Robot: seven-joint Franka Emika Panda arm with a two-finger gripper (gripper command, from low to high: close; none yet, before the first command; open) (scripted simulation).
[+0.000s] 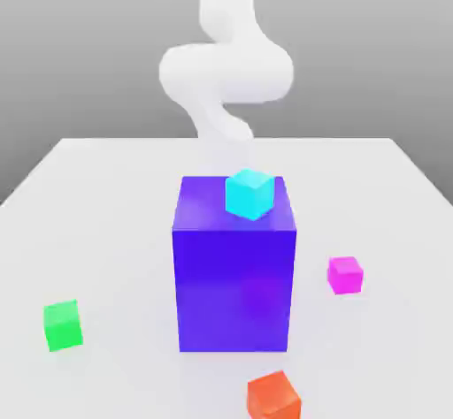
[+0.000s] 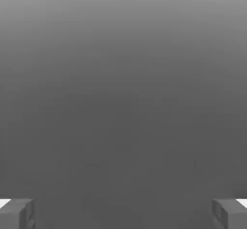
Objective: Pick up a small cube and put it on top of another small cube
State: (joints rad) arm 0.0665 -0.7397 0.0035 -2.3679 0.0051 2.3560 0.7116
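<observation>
The small magenta-pink cube (image 1: 345, 275) rests on the white table (image 1: 106, 214), to the exterior view's right of the big blue-purple block (image 1: 234, 276). The small green cube (image 1: 63, 324) lies on the table at the exterior view's left, nearer the front. My white arm (image 1: 226, 72) rises behind the block, and the hand is out of that view. In the hand view my gripper (image 2: 123, 213) is open: its two fingertips (image 2: 17, 213) stand far apart with nothing between them, and only plain grey lies beyond. Neither cube appears in the hand view.
A small cyan cube (image 1: 249, 194) sits on top of the big blue-purple block, nearer its front edge. A small orange-red cube (image 1: 273, 396) lies at the table's front, just ahead of the block.
</observation>
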